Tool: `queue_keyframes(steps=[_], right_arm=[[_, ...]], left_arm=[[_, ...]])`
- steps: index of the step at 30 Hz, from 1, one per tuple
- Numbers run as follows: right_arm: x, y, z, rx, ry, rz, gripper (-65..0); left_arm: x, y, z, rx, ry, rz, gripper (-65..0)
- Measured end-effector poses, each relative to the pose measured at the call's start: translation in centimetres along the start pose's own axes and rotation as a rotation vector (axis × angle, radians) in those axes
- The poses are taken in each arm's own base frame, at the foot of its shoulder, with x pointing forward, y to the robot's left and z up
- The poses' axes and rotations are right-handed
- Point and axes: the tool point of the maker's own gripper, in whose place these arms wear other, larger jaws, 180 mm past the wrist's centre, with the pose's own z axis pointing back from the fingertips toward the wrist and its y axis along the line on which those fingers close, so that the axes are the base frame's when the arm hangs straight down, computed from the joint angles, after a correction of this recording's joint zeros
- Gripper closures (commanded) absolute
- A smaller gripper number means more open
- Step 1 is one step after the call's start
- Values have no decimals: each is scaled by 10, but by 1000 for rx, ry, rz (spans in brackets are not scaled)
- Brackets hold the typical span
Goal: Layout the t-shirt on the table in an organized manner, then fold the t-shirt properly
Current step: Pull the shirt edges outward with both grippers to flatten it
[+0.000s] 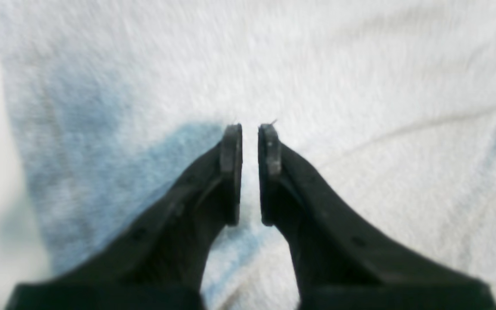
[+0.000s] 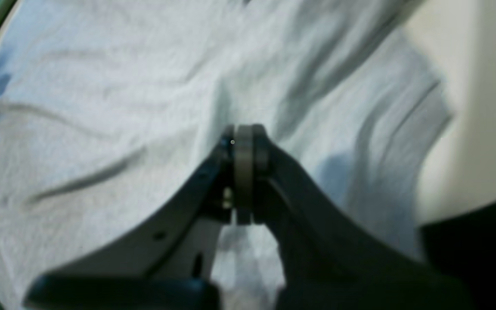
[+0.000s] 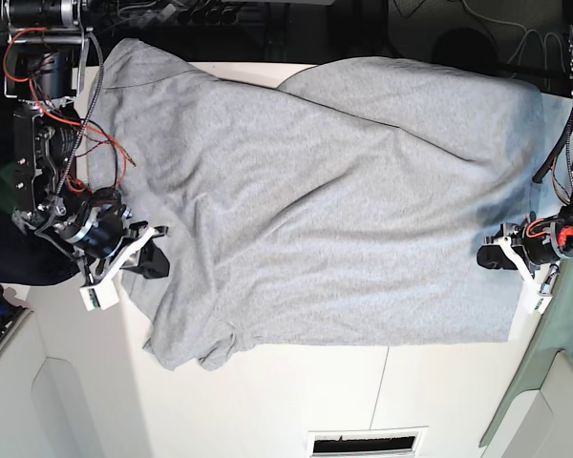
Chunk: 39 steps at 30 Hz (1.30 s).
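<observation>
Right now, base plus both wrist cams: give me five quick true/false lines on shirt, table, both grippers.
1. The t-shirt is folded into a neat small rectangle. False: it lies spread out and wrinkled.
2. The right gripper is shut. True.
3. The left gripper stands wide open. False: its jaws are nearly together, a narrow gap between.
4. Bare table shows beside the shirt. True.
5. Black lettering shows on the shirt. False: only plain grey shows.

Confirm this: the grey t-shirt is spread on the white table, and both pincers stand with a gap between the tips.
Not both. The t-shirt does lie spread on the table, and the left pincer shows a narrow gap between its tips in the left wrist view. The right pincer does not: the right wrist view shows its tips pressed together over the cloth.
</observation>
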Motion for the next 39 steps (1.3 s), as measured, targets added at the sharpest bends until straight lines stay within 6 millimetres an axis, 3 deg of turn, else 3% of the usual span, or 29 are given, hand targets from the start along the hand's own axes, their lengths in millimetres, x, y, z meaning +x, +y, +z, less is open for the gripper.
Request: queue_keyframes(steps=[3, 8, 12, 15, 18, 25, 29, 35, 39], right_arm=[[-29, 7, 0, 9, 49, -29, 0], [-51, 6, 4, 5, 84, -47, 0], [-70, 7, 8, 2, 116, -60, 0], [-71, 6, 8, -5, 118, -53, 0], [-69, -2, 8, -45, 112, 5, 0], [-74, -19, 1, -99, 110, 10, 0], [-58, -33, -13, -120, 109, 26, 0], [-33, -56, -26, -161, 120, 39, 0], [-12, -57, -31, -161, 92, 30, 0]], left_arm=[[-6, -4, -3, -9, 18, 2, -74], [-13, 0, -1, -1, 34, 4, -74], [-45, -6, -5, -14, 85, 27, -74], [-66, -10, -7, -28, 98, 52, -73], [-71, -14, -11, -22, 92, 31, -73], [-51, -29, -37, 36, 30, -1, -73], [-33, -35, -48, 70, 9, -27, -73], [-9, -28, -48, 105, -2, -68, -73], [9, -26, -48, 106, -23, -64, -73]])
